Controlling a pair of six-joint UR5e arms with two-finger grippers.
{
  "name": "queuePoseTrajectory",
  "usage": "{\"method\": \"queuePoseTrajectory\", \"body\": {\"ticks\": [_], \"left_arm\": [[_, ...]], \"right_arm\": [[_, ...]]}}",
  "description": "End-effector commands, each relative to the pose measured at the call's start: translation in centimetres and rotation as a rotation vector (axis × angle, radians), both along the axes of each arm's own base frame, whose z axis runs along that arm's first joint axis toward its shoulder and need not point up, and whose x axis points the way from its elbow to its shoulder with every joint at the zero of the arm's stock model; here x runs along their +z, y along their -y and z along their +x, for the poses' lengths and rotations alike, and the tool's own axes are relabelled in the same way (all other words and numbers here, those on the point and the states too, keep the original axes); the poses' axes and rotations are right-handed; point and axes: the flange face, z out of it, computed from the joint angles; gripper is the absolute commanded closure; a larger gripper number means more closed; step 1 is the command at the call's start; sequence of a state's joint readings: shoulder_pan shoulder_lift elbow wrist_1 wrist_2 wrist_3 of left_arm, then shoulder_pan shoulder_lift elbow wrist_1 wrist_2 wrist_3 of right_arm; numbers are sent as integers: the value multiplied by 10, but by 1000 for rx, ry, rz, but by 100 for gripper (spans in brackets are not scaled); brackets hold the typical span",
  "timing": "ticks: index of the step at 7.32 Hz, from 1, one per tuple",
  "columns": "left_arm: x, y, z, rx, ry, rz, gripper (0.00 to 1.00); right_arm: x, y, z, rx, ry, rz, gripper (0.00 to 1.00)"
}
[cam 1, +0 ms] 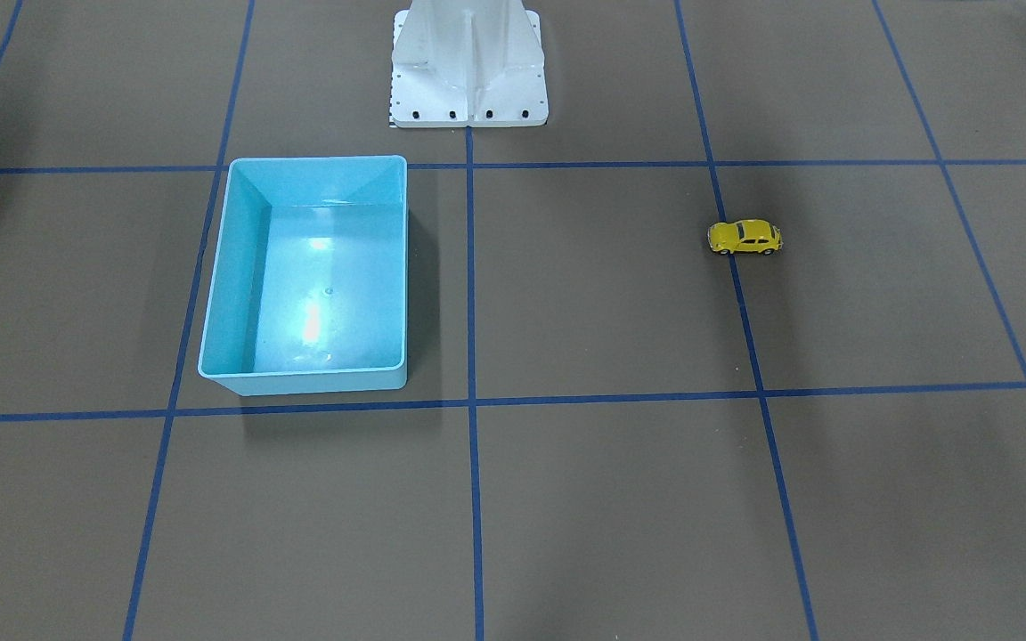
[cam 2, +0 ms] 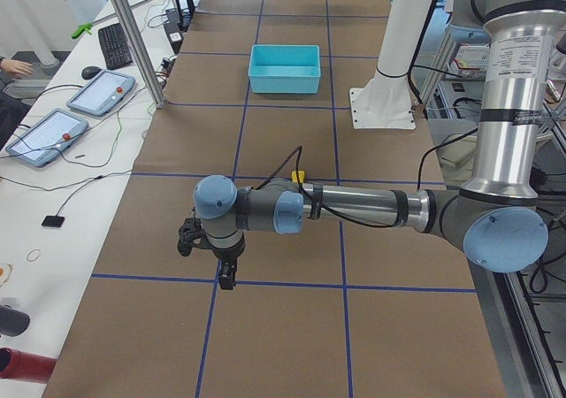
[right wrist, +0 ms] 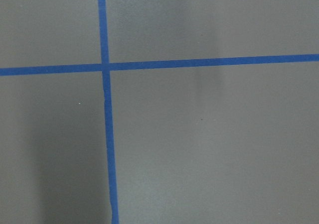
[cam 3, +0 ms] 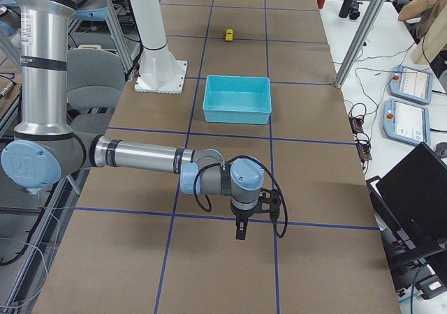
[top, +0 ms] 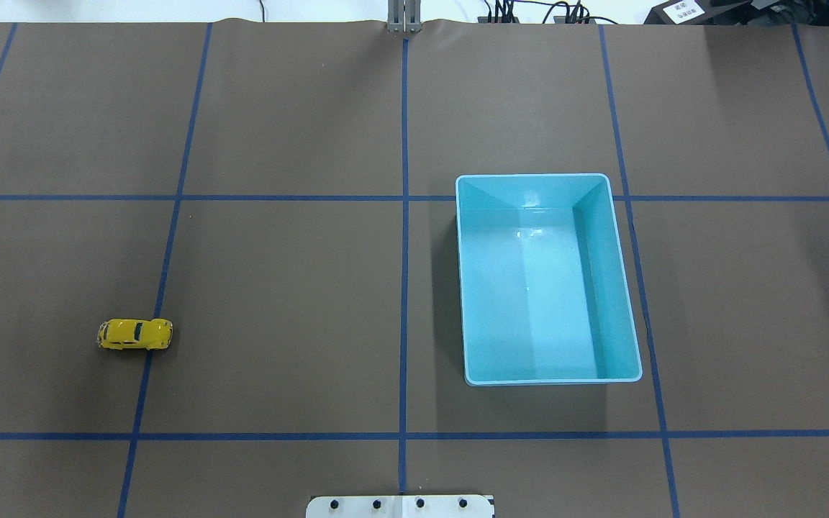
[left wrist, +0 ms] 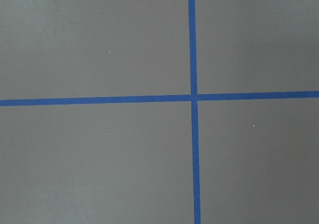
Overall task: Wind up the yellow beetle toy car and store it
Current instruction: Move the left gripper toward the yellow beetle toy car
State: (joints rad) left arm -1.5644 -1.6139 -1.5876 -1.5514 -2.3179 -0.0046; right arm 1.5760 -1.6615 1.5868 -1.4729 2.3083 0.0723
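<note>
The yellow beetle toy car (cam 1: 745,237) stands on its wheels on a blue tape line, on my left side of the table (top: 134,334). It is far from the light blue bin (cam 1: 241,267), which is empty (top: 605,288). My left gripper (cam 2: 208,261) hangs over the table's near end in the exterior left view, well away from the car (cam 2: 298,176), which peeks over the forearm. My right gripper (cam 3: 260,227) hangs beyond the bin (cam 3: 235,116), far from the car (cam 3: 228,34). I cannot tell whether either gripper is open or shut. Both wrist views show only bare mat.
The white robot base (cam 1: 468,67) stands at the table's middle rear edge (top: 400,506). The brown mat carries a blue tape grid (top: 404,288). Tablets and a keyboard (cam 2: 117,42) lie on a side desk, and a metal post (cam 2: 133,35) stands at the table's edge.
</note>
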Motion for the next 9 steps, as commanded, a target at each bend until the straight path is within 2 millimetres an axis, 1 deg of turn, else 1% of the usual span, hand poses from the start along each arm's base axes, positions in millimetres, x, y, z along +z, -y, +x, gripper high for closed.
{"method": "queuePoseTrajectory", "body": {"ticks": [1,2,3,7,9], "left_arm": [[0,0,0,0,0,-2,0],[0,0,0,0,0,-1,0],[-1,1,0,0,0,1,0],[-5,4,1,2,1,9,0],[-4,2,1,0,0,6,0]], "right_arm": [[-3,2,-5,-4,22,-2,0],[-8,4,-7,-5,58,8,0],[-9,4,-8,-3,65,12,0],[-5,4,-8,-4,57,11,0],[-4,4,-8,-6,54,13,0]]}}
